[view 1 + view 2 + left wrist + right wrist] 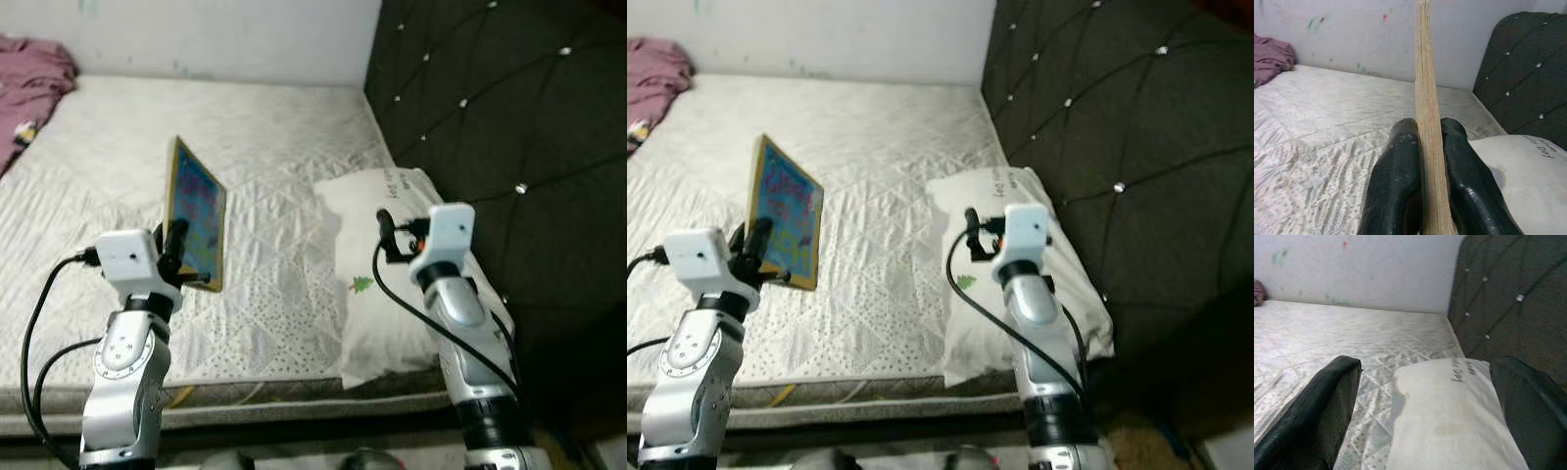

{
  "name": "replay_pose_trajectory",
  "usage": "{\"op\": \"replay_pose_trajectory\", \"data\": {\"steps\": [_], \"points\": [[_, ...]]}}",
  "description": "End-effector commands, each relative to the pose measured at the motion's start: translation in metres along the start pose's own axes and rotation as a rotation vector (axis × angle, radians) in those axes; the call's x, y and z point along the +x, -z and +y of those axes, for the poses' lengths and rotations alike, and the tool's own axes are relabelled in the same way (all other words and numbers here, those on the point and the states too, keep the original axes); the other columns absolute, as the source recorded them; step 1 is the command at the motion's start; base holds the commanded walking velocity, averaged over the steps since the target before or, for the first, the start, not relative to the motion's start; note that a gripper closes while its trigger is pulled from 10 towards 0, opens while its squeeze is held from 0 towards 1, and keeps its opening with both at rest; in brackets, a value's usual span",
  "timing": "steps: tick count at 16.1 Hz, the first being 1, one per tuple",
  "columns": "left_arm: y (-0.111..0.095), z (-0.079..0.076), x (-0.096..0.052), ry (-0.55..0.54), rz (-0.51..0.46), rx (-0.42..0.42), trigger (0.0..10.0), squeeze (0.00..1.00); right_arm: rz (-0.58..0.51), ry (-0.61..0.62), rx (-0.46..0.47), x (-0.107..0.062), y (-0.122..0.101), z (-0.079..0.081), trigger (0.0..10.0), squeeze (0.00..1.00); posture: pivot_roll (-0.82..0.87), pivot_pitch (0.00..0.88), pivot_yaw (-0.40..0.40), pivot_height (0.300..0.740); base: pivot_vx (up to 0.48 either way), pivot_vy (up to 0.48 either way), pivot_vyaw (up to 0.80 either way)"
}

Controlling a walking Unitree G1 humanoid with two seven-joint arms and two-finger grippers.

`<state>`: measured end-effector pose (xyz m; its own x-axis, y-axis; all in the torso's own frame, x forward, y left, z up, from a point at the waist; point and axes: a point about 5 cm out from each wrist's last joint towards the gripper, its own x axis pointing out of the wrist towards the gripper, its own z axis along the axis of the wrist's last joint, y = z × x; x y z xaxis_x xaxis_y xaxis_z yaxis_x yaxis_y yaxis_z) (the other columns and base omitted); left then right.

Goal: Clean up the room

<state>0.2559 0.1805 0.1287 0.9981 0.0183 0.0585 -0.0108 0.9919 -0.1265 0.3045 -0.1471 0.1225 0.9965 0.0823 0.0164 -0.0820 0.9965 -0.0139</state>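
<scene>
The left gripper's (1422,147) two black fingers (1396,181) pinch the lower edge of a thin wooden board (194,213), held upright above the mattress (265,157). Its long axis runs up toward 12 o'clock; its colourful blue painted face, framed in yellow, turns toward 3 o'clock. The right gripper (1425,396), fingers (1327,406) spread apart, hovers over the white pillow (387,264) beside the dark headboard (509,147).
</scene>
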Motion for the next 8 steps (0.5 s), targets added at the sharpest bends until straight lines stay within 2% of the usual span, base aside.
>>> {"op": "replay_pose_trajectory", "data": {"steps": [1,2,5,8], "points": [[-0.0109,-0.0123,0.0018,0.035,-0.058,-0.012,10.0,0.00,0.017,0.024,-0.006,-0.0021,0.0010,-0.0095,10.0,0.00,-0.06,0.019,-0.052,0.740,0.000,0.000,0.00],[-0.0108,-0.0125,0.0016,0.033,-0.058,-0.008,10.0,0.00,0.027,0.027,-0.008,-0.0021,0.0022,-0.0103,10.0,0.00,-0.06,0.019,-0.053,0.740,0.000,0.000,0.00],[-0.0101,-0.0109,0.0007,0.026,-0.047,-0.002,10.0,0.00,0.028,0.026,-0.008,-0.0024,0.0018,-0.0096,10.0,0.00,-0.06,0.036,-0.049,0.740,0.000,0.000,-0.66],[-0.0112,-0.0096,0.0019,0.028,-0.050,-0.011,10.0,0.00,0.029,0.027,-0.010,-0.0028,0.0011,-0.0107,10.0,0.00,-0.07,0.030,-0.051,0.740,0.000,0.000,0.00]]}}
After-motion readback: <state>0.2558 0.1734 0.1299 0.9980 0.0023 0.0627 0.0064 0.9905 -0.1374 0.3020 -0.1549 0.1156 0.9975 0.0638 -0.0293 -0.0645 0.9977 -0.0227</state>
